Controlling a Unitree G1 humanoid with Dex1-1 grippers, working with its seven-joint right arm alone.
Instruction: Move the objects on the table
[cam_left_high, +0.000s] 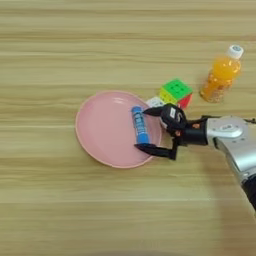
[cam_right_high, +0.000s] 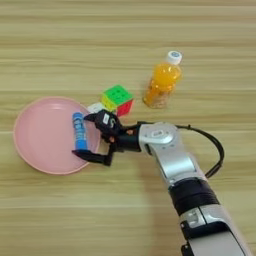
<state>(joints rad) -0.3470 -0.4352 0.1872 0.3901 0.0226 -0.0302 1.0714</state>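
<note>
Right eye view: the blue tube lies inside the pink plate, near its right rim. Black jaws of the right gripper stand open around it, not pinching. Closing off-centre could roll it away. An orange-drink bottle and a puzzle cube stand apart on the tabletop.

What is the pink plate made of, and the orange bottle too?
The pink plate looks like plastic: one even, matte pink with a soft raised rim, though glazed ceramic can't be ruled out. The orange-drink bottle seems to be clear plastic, since the orange liquid shows through its wall, with an opaque white cap that is probably plastic as well.
</note>
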